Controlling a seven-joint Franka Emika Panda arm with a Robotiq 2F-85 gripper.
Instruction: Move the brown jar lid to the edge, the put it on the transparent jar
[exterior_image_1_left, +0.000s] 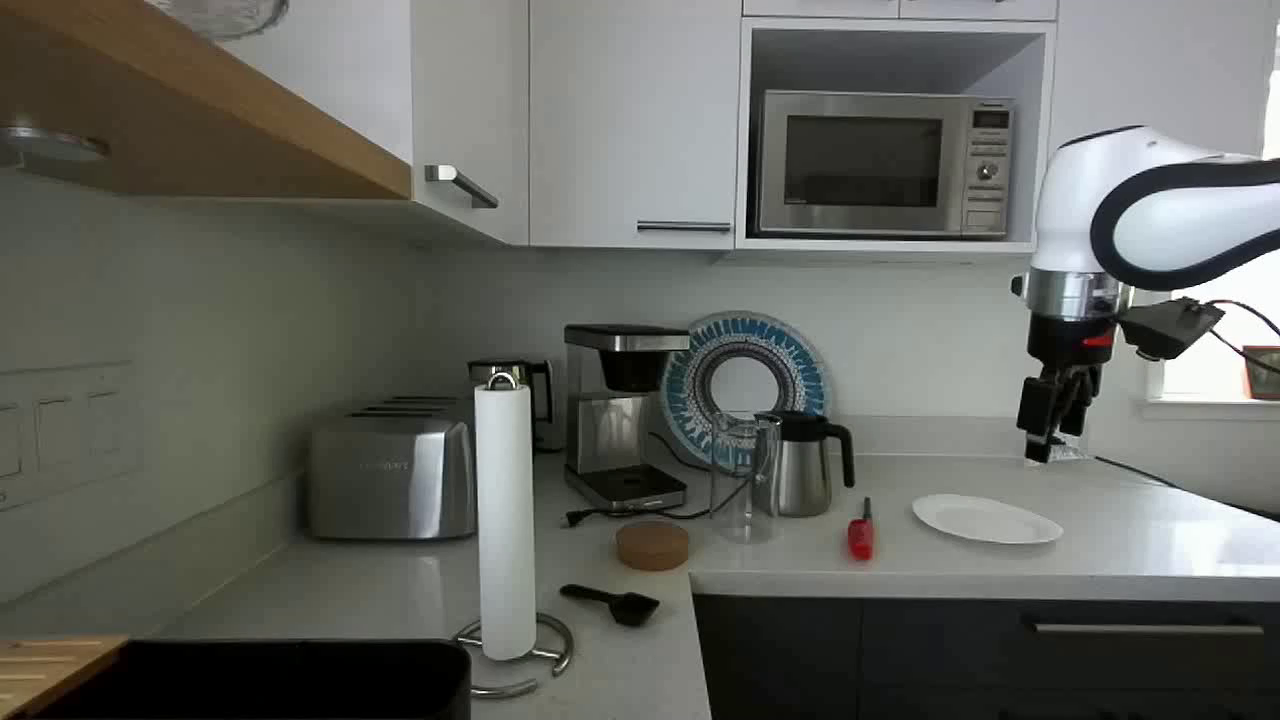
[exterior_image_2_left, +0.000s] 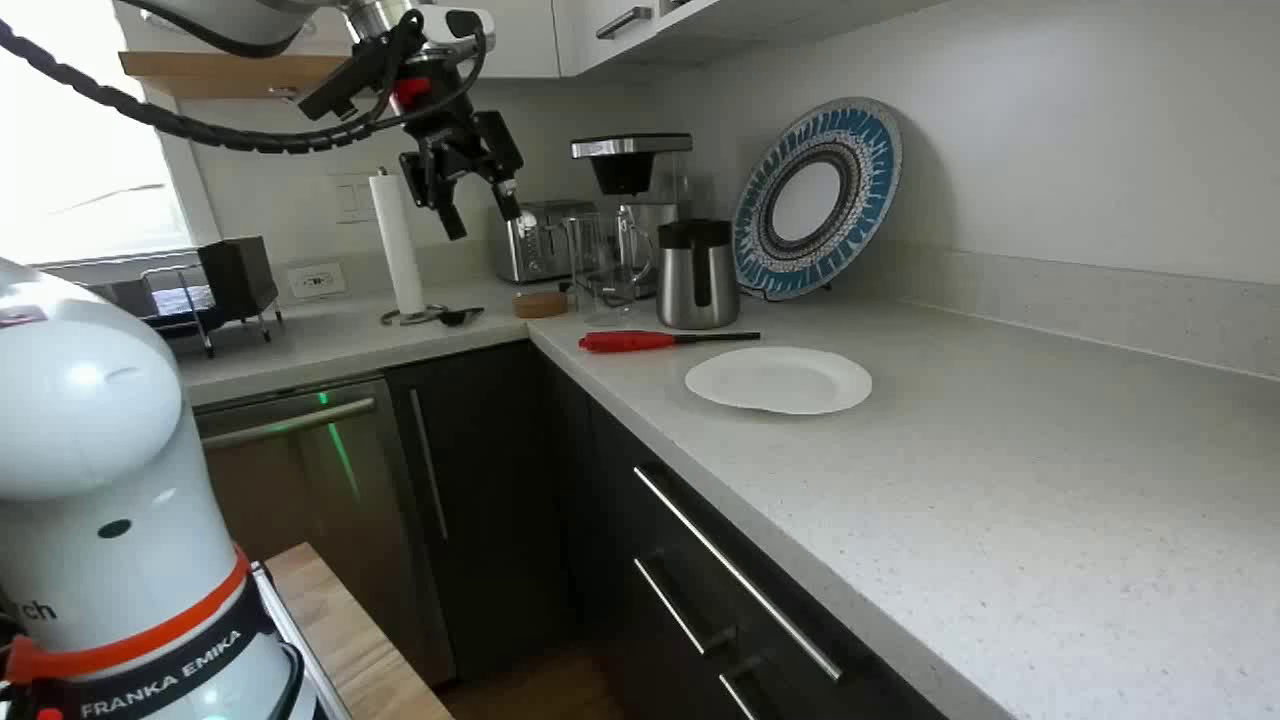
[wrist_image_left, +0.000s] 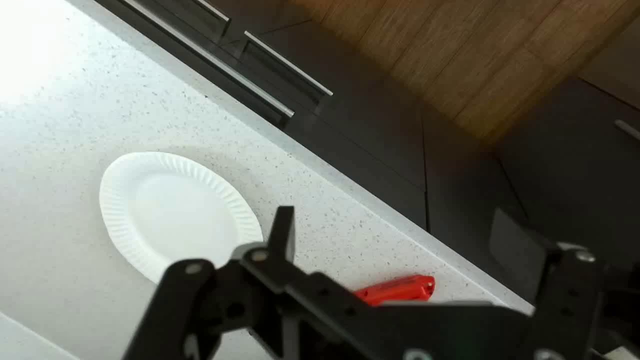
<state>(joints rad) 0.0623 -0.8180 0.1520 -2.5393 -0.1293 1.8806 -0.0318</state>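
Pointing downward, the black two-finger gripper hangs from the white robot arm; its fingers stand wide apart in the wrist view and hold nothing. The flat, round, tan-brown jar lid lies on the pale grey countertop, just beside the inside corner of the straight front edge, which runs above dark cabinet fronts. The transparent cylindrical glass jar stands upright to the right of the lid in both exterior views, near it but with a gap between them. To the right of the jar is the steel kettle with black handle. Further right lies the red-handled tool with a dark shaft; in an exterior view its handle is at the near end. The white plate with a fluted rim lies to the right of the tool in both exterior views. In the wrist view, the gripper body covers part of the plate and part of the tool. The black plastic scoop lies on the near side of the lid, and the black-and-steel coffee maker stands on the far side.
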